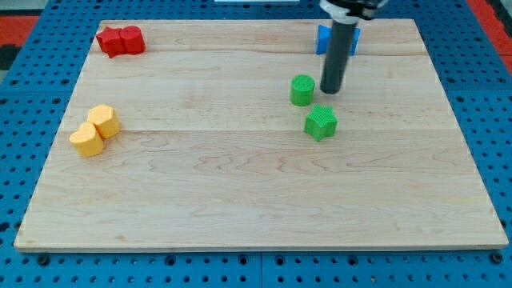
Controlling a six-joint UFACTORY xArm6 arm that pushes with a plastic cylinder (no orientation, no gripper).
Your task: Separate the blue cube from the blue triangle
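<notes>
Near edge: wooden board (256, 216), its front strip bare wood, resting on a blue pegboard (32, 120) that shows on every side.
Tip: my tip (331, 90), the lower end of a straight dark rod, sits on the board in the far right part; it carries and grips nothing.
Tip to green cylinder: green cylinder (302, 90) stands just left of my tip, a narrow gap between them; contact cannot be confirmed.
Tip to green star: green star-shaped block (321, 122) lies nearer the camera than my tip, slightly left, close but apart.
Green pair: cylinder and star are near each other, not touching.
Blue blocks: blue block (323, 40) shows at the far edge, directly behind the rod, which hides most of it; blue is visible on both sides of the rod.
Blue shape: cannot tell whether this is the cube, the triangle or both together; any gap between them is hidden.
Tip to blue: my tip is nearer the camera than the blue, apart from it.
Red blocks: two red blocks (121, 40) at the far left corner, touching; shapes unclear.
Yellow blocks: two yellow blocks (94, 130) at the left edge, mid depth, pressed together, one slightly farther and right of the other.
</notes>
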